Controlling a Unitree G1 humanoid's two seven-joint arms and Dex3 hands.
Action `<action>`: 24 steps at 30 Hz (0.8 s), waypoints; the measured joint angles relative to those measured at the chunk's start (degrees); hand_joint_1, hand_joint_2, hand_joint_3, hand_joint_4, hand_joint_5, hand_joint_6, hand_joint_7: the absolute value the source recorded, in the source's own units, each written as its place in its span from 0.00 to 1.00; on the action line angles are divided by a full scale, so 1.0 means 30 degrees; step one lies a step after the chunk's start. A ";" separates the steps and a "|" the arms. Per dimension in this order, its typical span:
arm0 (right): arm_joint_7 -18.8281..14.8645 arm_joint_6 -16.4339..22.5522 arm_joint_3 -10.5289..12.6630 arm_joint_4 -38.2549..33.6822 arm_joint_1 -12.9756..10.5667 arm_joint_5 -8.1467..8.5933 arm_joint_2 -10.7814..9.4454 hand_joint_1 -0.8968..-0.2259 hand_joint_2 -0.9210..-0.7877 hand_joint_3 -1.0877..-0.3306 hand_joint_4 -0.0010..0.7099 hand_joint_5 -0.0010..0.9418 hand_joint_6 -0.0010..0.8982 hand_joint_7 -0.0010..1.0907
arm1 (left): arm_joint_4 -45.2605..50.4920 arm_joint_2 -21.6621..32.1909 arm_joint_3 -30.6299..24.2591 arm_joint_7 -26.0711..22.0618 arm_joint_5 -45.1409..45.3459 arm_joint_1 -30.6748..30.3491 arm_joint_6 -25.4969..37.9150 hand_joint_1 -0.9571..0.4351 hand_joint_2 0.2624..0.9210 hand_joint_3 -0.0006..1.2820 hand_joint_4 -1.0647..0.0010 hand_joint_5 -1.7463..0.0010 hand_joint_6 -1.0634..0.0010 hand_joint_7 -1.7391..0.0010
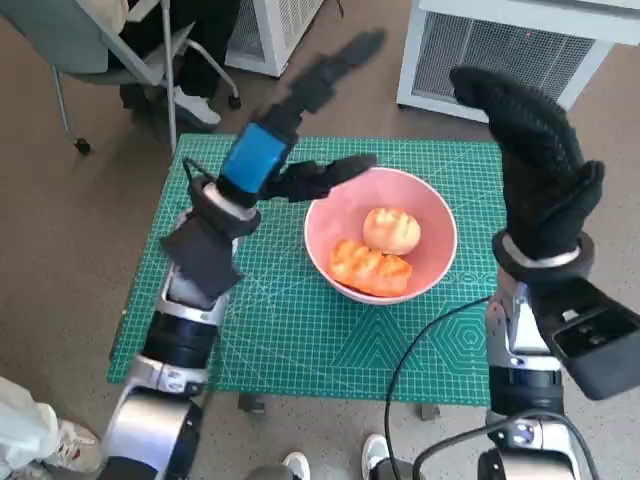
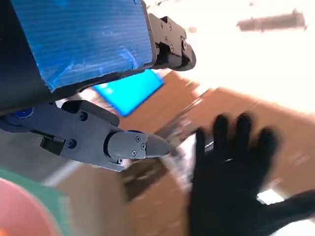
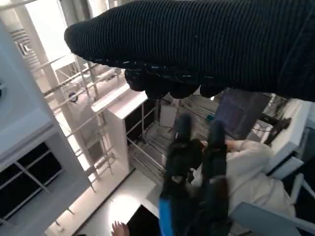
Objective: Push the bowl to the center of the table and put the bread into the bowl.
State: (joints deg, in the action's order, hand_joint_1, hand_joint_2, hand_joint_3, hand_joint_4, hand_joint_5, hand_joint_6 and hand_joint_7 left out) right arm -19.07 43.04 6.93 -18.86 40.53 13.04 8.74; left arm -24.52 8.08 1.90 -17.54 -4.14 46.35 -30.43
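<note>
One bowl (image 1: 345, 215), two breads (image 1: 391, 230) (image 1: 370, 267), two hands (image 1: 300, 115) (image 1: 535, 160)

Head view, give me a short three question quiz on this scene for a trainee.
1. True or false: the pink bowl sits on the green mat.
2. How many pieces of bread lie in the bowl: A one, B two, C three?
3. Fill in: both the left hand and the right hand are raised and hold ____.

Key: 1 true. 2 B, a round piece and a longer one beside it. 3 nothing.
</note>
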 measured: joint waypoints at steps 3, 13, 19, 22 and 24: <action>0.0197 0.0000 -0.0005 -0.0078 0.0253 -0.0114 -0.0002 0.50 0.00 0.41 0.09 0.42 0.00 0.58 | 0.0458 -0.0202 -0.0264 0.0004 -0.0458 -0.0478 -0.0160 0.34 1.00 0.35 0.75 1.00 0.97 0.64; 0.0538 0.0000 -0.0011 -0.0699 0.1076 -0.0601 0.0002 0.50 0.00 0.41 0.18 0.34 0.00 0.60 | 0.2425 -0.0420 -0.1020 -0.0292 -0.2297 -0.1841 0.0375 0.33 1.00 0.36 0.74 1.00 0.89 0.73; 0.0541 0.0039 -0.0057 -0.1137 0.1613 -0.0624 -0.0016 0.50 0.00 0.41 0.19 0.33 0.00 0.59 | 0.3341 -0.0502 -0.1325 -0.0728 -0.3175 -0.2580 0.0535 0.32 1.00 0.34 0.74 1.00 0.84 0.79; 0.0542 0.0065 -0.0076 -0.1281 0.1812 -0.0650 -0.0035 0.51 0.00 0.40 0.20 0.32 0.00 0.59 | 0.3512 -0.0502 -0.1497 -0.0746 -0.3235 -0.2849 0.0490 0.31 1.00 0.34 0.74 1.00 0.82 0.81; 0.0547 0.0099 -0.0100 -0.1364 0.1918 -0.0664 -0.0052 0.50 0.00 0.40 0.20 0.31 0.00 0.59 | 0.3515 -0.0504 -0.1607 -0.0731 -0.3229 -0.3008 0.0385 0.31 1.00 0.34 0.74 1.00 0.81 0.81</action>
State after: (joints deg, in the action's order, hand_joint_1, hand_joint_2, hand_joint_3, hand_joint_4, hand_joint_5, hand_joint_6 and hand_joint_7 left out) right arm -17.43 43.34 6.63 -22.96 46.28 11.05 8.58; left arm -13.98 6.56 -2.92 -19.73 -13.83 37.33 -29.28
